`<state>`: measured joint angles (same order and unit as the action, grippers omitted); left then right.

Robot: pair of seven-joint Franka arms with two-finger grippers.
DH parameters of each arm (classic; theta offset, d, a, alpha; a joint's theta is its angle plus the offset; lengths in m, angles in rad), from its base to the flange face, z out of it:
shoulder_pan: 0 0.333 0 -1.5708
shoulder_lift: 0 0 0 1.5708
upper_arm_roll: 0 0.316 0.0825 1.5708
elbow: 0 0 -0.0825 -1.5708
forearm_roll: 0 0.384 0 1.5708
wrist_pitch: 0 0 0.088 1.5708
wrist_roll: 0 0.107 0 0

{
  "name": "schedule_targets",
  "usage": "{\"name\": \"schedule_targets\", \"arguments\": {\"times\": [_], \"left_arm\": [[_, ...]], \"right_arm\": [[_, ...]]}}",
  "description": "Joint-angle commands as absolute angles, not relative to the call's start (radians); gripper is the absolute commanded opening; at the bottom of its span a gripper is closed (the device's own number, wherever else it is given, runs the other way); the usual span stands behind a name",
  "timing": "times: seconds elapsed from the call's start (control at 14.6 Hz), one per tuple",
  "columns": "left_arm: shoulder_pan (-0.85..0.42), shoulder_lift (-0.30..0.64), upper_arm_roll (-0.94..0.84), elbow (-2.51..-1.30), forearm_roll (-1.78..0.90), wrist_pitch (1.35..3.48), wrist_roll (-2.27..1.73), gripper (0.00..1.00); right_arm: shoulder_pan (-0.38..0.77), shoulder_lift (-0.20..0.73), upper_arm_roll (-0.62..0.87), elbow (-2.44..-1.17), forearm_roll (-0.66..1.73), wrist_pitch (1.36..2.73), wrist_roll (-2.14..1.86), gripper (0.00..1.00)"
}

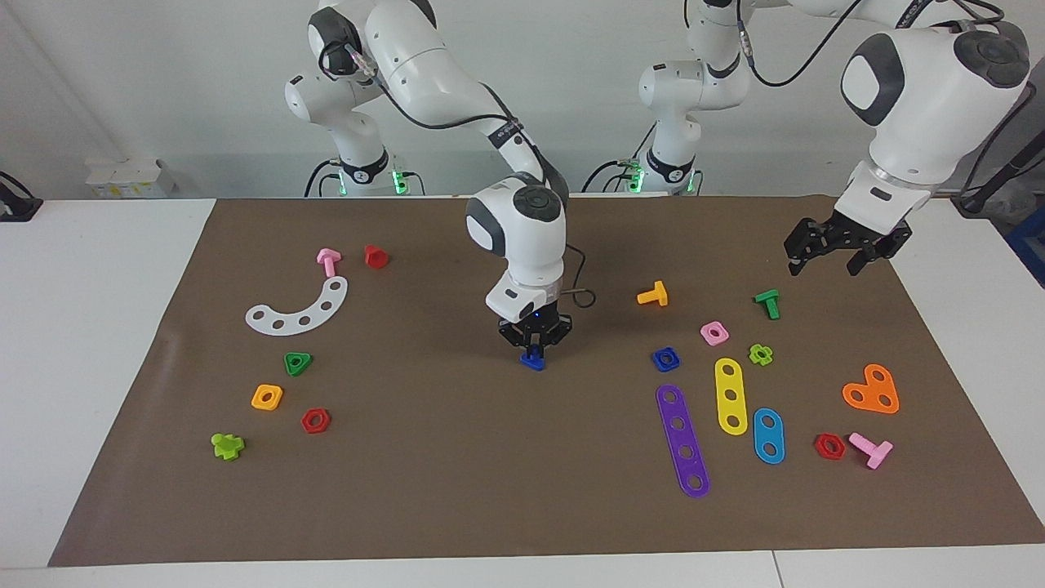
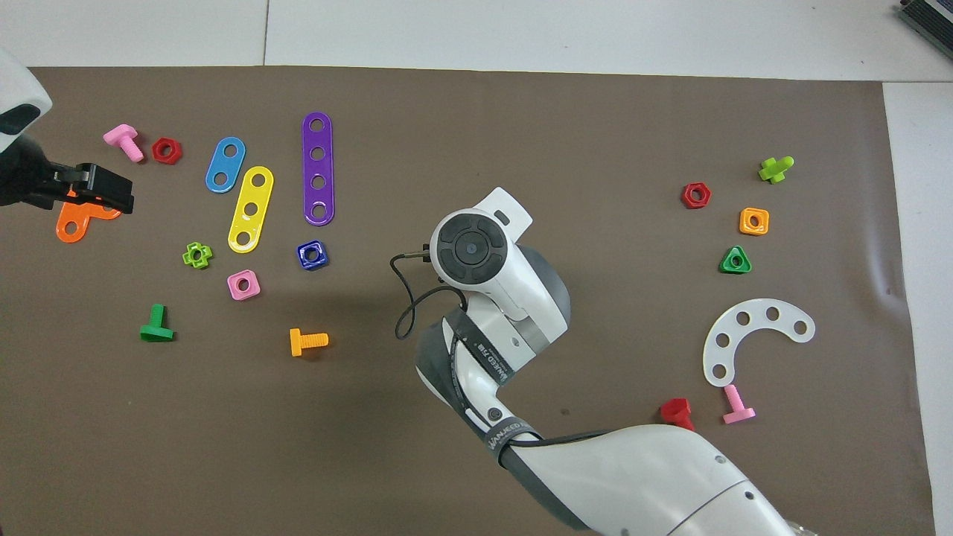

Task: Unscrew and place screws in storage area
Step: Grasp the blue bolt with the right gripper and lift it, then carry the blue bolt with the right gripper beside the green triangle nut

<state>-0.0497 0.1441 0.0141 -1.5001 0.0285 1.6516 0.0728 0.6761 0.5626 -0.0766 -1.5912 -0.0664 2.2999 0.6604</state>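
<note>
My right gripper hangs low over the middle of the brown mat, shut on the dark-blue screw, which is at or just above the mat. In the overhead view the right wrist hides the screw. The storage area lies toward the right arm's end: a white curved strip, a green triangular nut, an orange square nut and a red hexagonal nut. My left gripper waits open and empty, raised over the left arm's end of the mat.
Toward the left arm's end lie a blue square nut, purple, yellow and blue strips, an orange bolt, a green bolt and an orange heart plate. A pink bolt lies by the white strip.
</note>
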Motion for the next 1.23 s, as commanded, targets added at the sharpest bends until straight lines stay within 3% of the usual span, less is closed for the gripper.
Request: {"name": "schedule_targets", "arguments": {"times": [0.0,0.14,0.41,0.61,0.96,1.16], "left_arm": [[-0.064,0.117,0.023,-1.531,0.061,1.667,0.068,1.00],[-0.063,0.117,0.023,-1.531,0.061,1.670,0.037,1.00],[-0.063,0.117,0.018,-1.531,0.061,1.675,0.028,1.00],[-0.063,0.115,0.017,-1.539,0.054,1.687,0.031,1.00],[-0.064,0.109,0.015,-1.548,0.052,1.698,0.032,1.00],[-0.064,0.109,0.015,-1.548,0.049,1.698,0.034,1.00]], "right_arm": [[0.655,0.565,-0.072,-1.566,-0.081,2.287,0.658,0.00],[0.621,0.504,-0.074,-1.572,-0.074,2.251,0.628,0.00],[0.402,0.316,-0.074,-1.649,-0.068,2.160,0.361,0.00],[0.261,0.273,-0.074,-1.667,-0.063,2.096,0.169,0.00],[0.108,0.224,-0.074,-1.871,0.027,2.228,-0.069,0.00],[0.113,0.224,-0.074,-1.969,0.044,2.351,-0.083,0.00]]}}
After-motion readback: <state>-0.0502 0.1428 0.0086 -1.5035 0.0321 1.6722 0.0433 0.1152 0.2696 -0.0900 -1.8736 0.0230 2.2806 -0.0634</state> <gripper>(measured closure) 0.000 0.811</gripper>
